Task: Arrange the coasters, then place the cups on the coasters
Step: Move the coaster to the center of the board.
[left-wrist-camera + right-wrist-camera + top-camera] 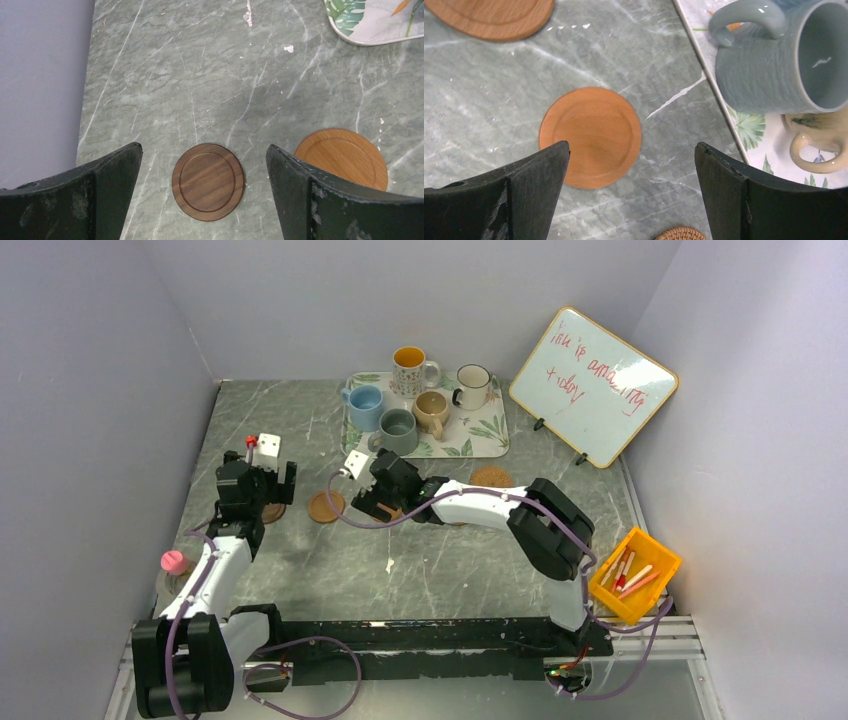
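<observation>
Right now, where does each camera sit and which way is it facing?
Top external: high behind the arm bases, looking down on the table, the tray of cups and both arms.
Left wrist: on the left arm, facing straight down at the table; the open left gripper frames a dark coaster.
Right wrist: on the right arm, facing down beside the tray; the open right gripper hangs over an orange-brown coaster.
Shared: both wrist views catch the tray's edge.

a robotics lab test cell: left arm (212,575) and right arm (490,508) bolted to a metal rail (660,632) at the edge of a marble-look table (450,570), boxed in by 3 plain pale walls (400,300), with a handwritten whiteboard (593,385) and a yellow bin (628,610) of markers.
</observation>
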`<state>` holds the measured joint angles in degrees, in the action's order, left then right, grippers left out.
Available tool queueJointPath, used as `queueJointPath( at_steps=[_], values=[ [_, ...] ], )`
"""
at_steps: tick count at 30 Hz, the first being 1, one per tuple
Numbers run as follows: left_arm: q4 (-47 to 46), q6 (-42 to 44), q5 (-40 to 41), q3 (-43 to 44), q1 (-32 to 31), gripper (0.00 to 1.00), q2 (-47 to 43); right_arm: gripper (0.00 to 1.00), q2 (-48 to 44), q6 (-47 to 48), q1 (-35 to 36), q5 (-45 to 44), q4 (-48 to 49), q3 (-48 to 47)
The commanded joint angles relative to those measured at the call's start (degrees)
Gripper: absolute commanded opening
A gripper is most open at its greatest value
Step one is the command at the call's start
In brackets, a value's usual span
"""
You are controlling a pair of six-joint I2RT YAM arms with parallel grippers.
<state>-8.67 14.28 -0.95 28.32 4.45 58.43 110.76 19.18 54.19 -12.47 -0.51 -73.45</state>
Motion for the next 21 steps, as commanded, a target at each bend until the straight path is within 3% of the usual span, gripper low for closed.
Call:
queueJointPath(
  at_steps=[1,8,14,21],
  values=[
    [-0.91,0.39,-2.10,0.47,0.25,1.00,-1.25,1.00,-2.95,2.45,-0.20,3.15,-3.74,-2.64],
    [-0.31,0.93,-3.41,0.46,0.24,1.00,-1.71,1.00,-6.09,2.18,-6.34,7.32,-14.55,-5.86],
    [0.94,1.75,-5.76,0.88,0.21,1.00,-3.54,1.00,-8.37,1.01,-13.63,2.84,-24.05,-7.00],
    [11.39,8.73,-8.61,5.28,0.21,1.00,-5.04,1.00,-14.93,1.21,-15.65,-1.25,-17.85,1.49]
  ],
)
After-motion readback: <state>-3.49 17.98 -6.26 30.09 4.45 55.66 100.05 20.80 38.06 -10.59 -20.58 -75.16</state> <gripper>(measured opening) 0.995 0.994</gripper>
